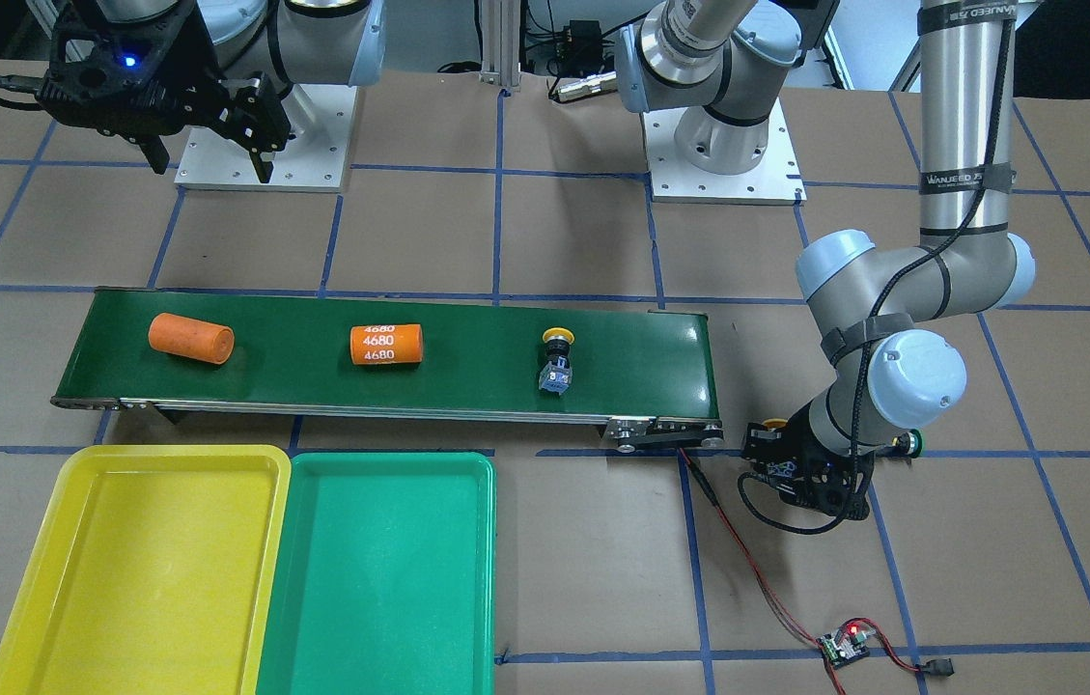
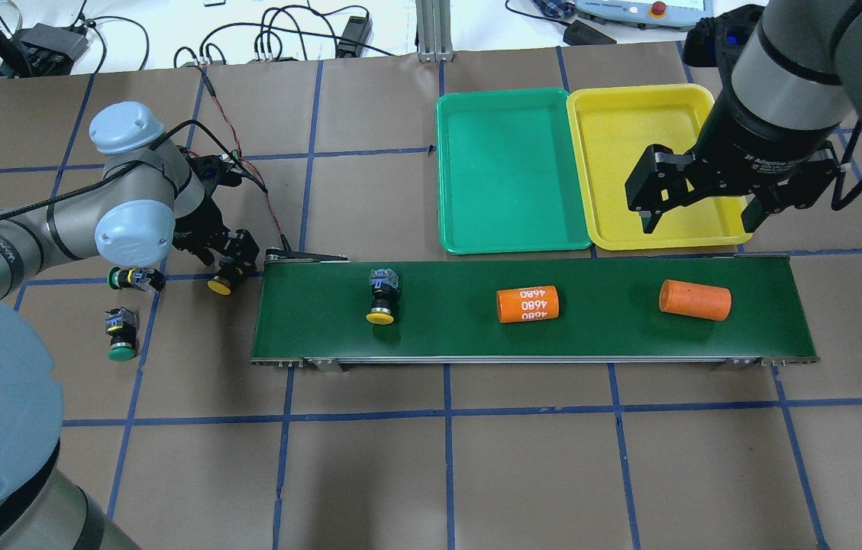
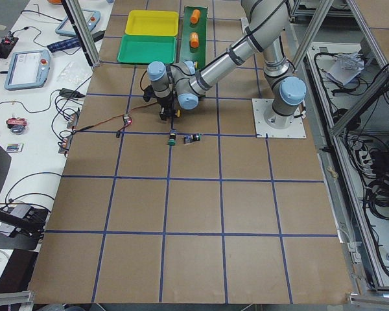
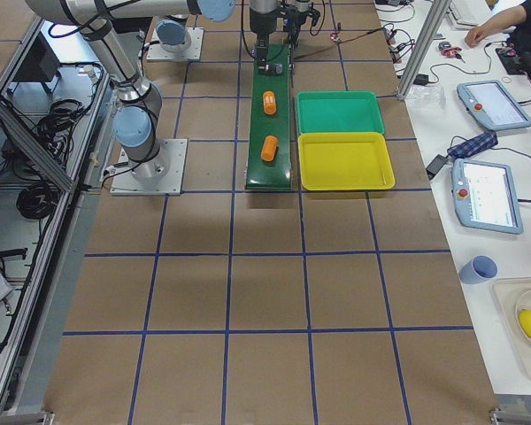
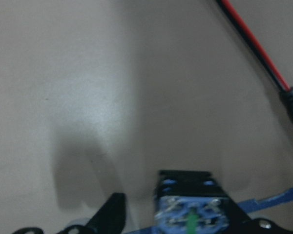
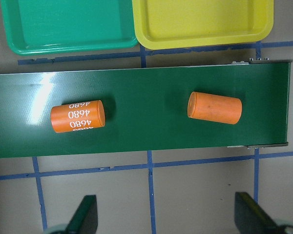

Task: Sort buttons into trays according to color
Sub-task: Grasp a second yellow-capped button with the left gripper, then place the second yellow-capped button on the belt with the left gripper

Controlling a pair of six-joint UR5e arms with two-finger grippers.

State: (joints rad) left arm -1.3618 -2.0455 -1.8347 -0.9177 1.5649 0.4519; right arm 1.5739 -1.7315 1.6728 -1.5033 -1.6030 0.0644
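The left tool (image 2: pixel 227 258) is down at bench level just off the end of the conveyor belt (image 2: pixel 591 336), set astride a yellow-capped button (image 2: pixel 218 285) that lies on its side. In the wrist view its jaws are parted, and the one finger (image 5: pixel 112 212) that shows stands off the boxy switch body with a gap, so I judge this a grasp being lined up, not one made. Coming in low across the body makes sense: the domed cap is smooth and would slip, while the squared body offers flat faces. A green-capped button (image 2: pixel 133 279) and a second green button (image 2: pixel 121 340) lie near it on the brown, tape-gridded bench (image 2: pixel 522 458). A second yellow button (image 2: pixel 381 302) rests on the glossy belt, along from a 4680 cylinder (image 2: pixel 527 303) and a plain orange cylinder (image 2: pixel 695 299). The right tool (image 2: pixel 698 220) hangs spread wide by the glossy yellow tray (image 2: pixel 629 137), likely waiting for what the belt brings. The green tray (image 2: pixel 507 176) sits close beside the yellow one; both are shallow and round-cornered, and neither holds a button.
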